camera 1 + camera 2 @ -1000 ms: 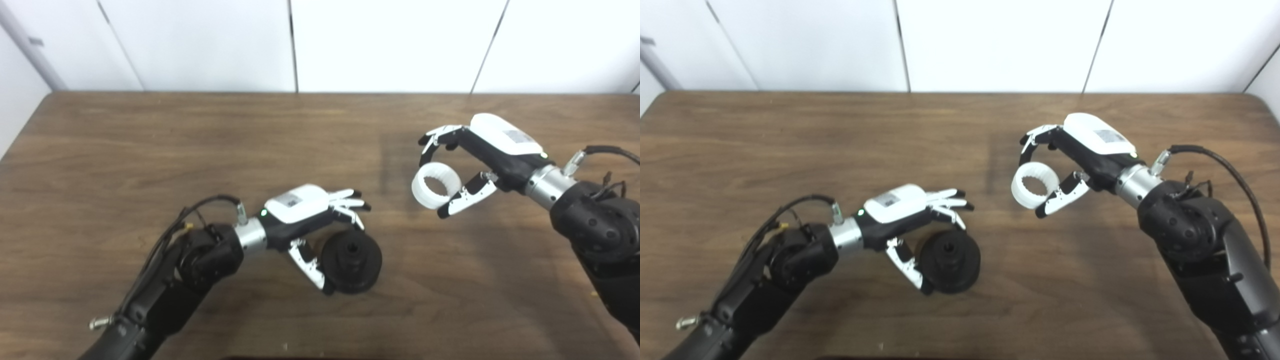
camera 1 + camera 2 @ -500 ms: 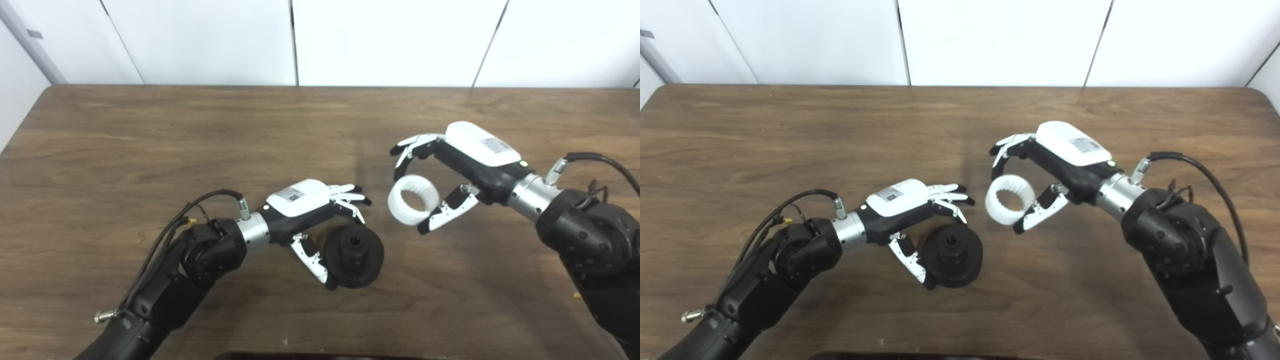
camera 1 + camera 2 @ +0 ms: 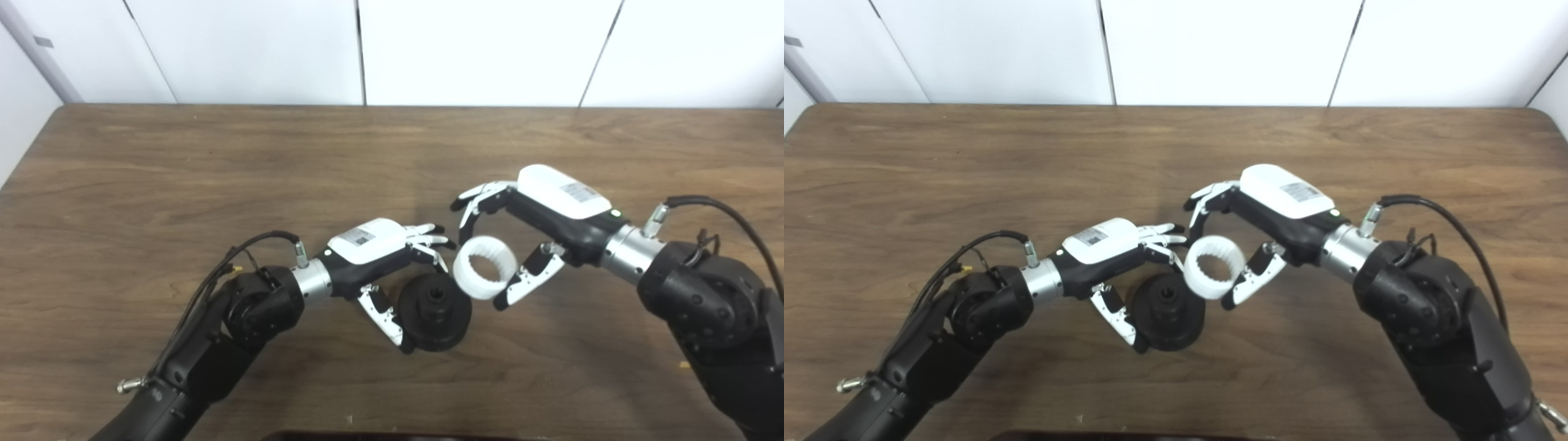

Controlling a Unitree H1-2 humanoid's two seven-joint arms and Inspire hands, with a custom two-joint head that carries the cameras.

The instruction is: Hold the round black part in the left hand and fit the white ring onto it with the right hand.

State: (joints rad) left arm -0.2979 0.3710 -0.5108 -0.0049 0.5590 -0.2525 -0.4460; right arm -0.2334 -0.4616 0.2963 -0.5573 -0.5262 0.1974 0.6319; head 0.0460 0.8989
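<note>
The round black part [image 3: 435, 312] rests on the wooden table [image 3: 184, 171] at centre, its hub with a centre hole facing up. My left hand [image 3: 383, 257] is shut on the black part, fingers over its far rim and thumb at its near-left edge. My right hand [image 3: 527, 214] is shut on the white ring [image 3: 485, 267], a ribbed white band held between fingers and thumb. The white ring [image 3: 1214, 267] hangs in the air just right of and above the black part [image 3: 1168, 312], overlapping its upper-right edge in both views.
A white panelled wall [image 3: 367, 49] runs along the table's far edge. A dark object's edge [image 3: 392, 437] shows at the bottom of the picture. Cables loop off both forearms.
My right hand has carried the white ring leftward and down, from far right of the black part to just beside it. The left hand and black part have stayed put; the camera tilted slightly early on.
</note>
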